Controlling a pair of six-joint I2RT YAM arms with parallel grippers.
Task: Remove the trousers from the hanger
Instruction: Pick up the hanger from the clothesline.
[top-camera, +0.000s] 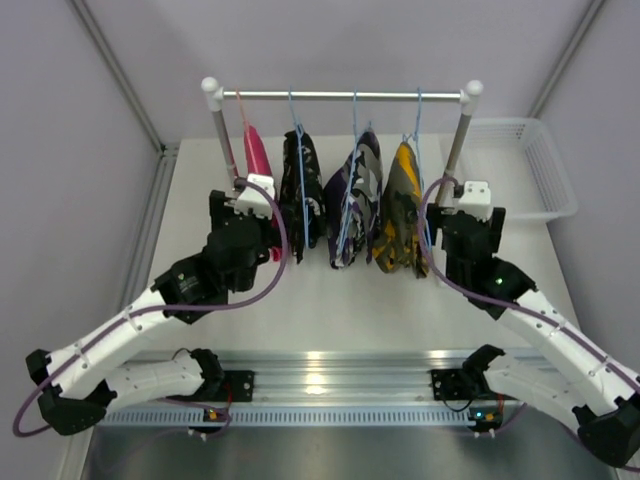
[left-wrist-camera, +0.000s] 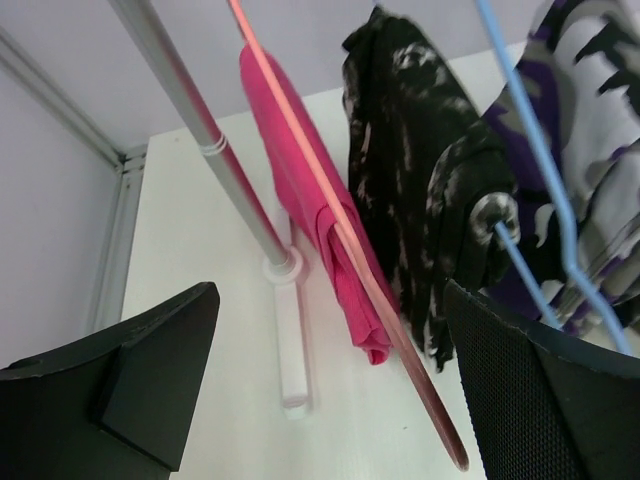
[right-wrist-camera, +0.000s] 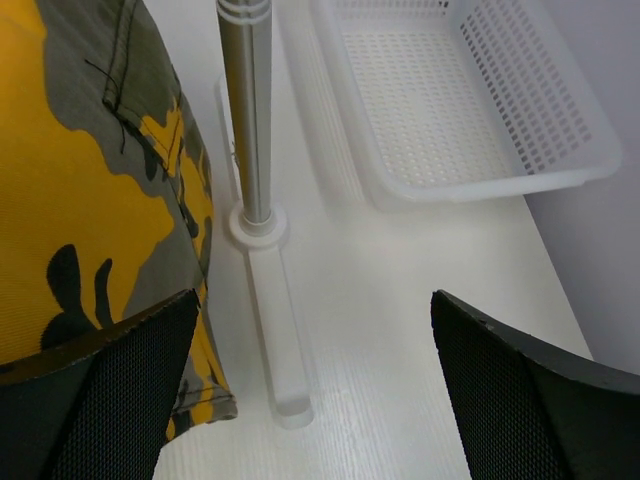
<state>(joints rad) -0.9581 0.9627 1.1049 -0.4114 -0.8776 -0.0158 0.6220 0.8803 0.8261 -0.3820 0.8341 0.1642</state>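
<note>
prog 0/4 done | all 4 trousers (top-camera: 352, 200) on hangers (top-camera: 294, 108) | L gripper (top-camera: 258, 190) apart, empty | R gripper (top-camera: 474, 194) apart, empty | todo: pull all 4

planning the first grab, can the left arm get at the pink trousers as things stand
Probably yes: the left tool is open and the pink trousers hang straight ahead of it with nothing between. The pink hanger wire runs along them, so it may get caught too.
</note>
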